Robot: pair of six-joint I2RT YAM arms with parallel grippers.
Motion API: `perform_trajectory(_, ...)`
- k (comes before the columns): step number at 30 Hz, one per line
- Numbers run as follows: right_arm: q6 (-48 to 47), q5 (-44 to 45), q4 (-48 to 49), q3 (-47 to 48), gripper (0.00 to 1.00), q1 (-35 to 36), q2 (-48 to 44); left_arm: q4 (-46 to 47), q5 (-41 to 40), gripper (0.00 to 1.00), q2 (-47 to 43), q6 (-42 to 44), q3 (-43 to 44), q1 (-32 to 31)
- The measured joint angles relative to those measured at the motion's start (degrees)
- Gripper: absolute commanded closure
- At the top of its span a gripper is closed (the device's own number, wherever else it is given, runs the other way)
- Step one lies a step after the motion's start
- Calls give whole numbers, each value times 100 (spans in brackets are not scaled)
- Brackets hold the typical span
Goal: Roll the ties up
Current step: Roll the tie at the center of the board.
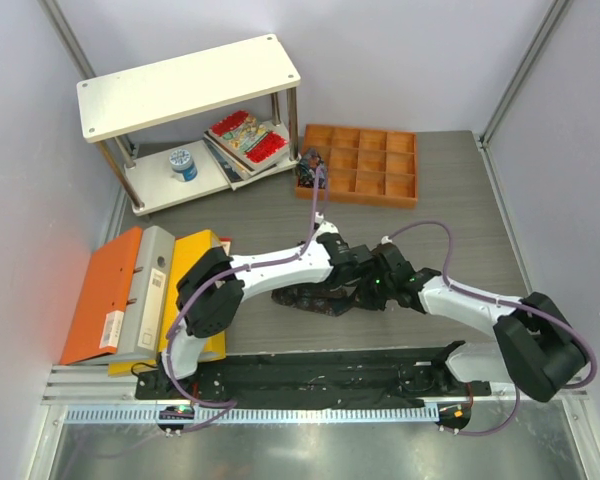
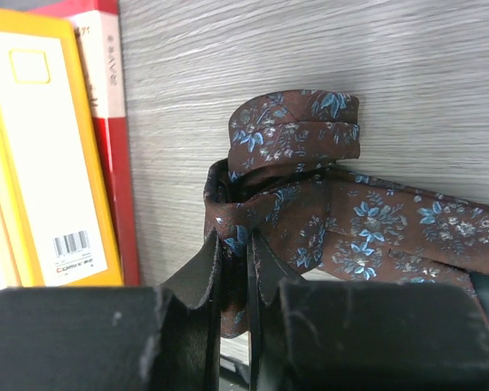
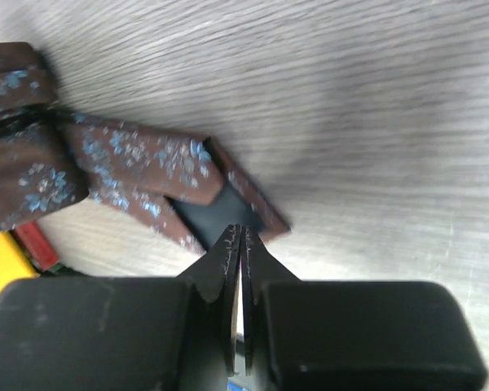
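A brown tie with blue flowers [image 1: 302, 296] lies on the grey table in front of the arms. In the left wrist view its narrow part is wound into a small roll [image 2: 297, 130], and the rest runs off to the right. My left gripper [image 2: 235, 244] is shut on a fold of the tie just below the roll; it sits at the table's middle in the top view [image 1: 345, 288]. My right gripper [image 3: 236, 234] is shut with nothing between its tips, which sit at the dark lining of the tie's wide end [image 3: 147, 167]. It lies close to the left one in the top view [image 1: 375, 293].
An orange compartment tray [image 1: 380, 188] stands at the back, with another dark rolled tie [image 1: 309, 170] in its left end. A white two-level shelf [image 1: 190, 85] holds books and a blue tub. Orange, grey and yellow binders [image 1: 145, 290] lie at the left; the yellow one [image 2: 41, 163] is near the roll.
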Motion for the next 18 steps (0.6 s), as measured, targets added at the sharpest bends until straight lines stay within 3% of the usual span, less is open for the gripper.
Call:
perform_trajectory(11,68,-260,767,-116,95,-160,564,-275,-48,97,577,55,487,-260)
perform_trajectory(18,74,-378,1102,-258,95,-223,564,-74,308,88,605,236,527,-306)
